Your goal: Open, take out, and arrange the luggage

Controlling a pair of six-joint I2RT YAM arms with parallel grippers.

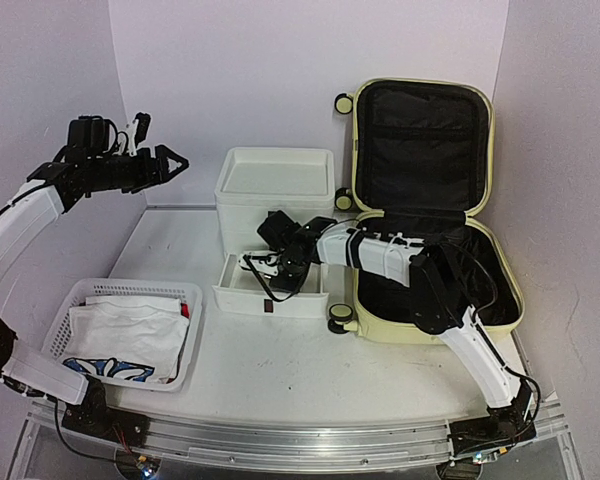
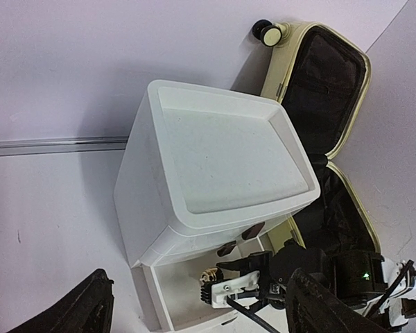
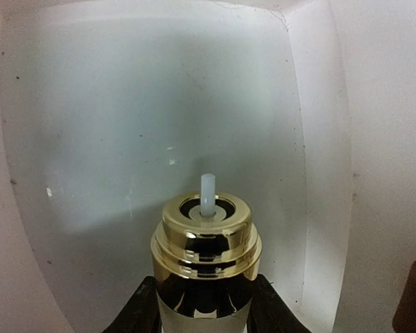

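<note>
Left: white basket holds folded cloth. Left gripper hangs high, jaws apart, empty.

Centre: right gripper is down in the open drawer of the drawer box, clamped on a gold-collared bottle.

Right: luggage lies open just beside the box, lid upright.

My read: the shell is stiff, smooth and bulky, and off its wheels, so it'll likely slide if shoved. Grip the rim, not the face.

Only the right wrist view shows the bottle's glossy collar, bare white stem and the fingers on either side of it. The top view can't resolve any of that.
</note>
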